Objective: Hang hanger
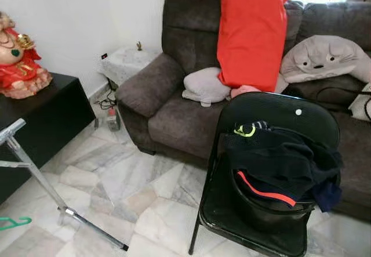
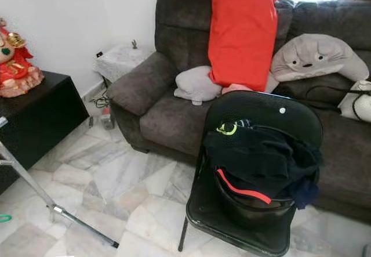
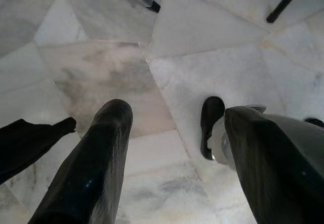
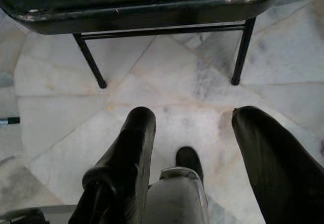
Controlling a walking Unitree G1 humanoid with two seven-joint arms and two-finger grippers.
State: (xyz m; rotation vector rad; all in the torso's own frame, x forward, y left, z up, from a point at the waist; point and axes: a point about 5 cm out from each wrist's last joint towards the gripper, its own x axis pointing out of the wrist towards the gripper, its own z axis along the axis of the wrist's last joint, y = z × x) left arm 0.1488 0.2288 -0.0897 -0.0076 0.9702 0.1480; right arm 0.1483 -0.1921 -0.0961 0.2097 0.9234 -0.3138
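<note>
The two head cameras look forward and down from standing height across the marble floor [image 1: 116, 181] toward the grey sofa [image 1: 191, 94], with the black folding chair [image 1: 255, 210] nearest them. Both take in the same scene, the right eye's picture set slightly aside.

Each wrist camera points down at a slant along its own fingers, close above the floor. The right wrist view shares the chair's seat edge [image 4: 142, 11] and legs with the head views; the left wrist view shares the floor tiles.
</note>
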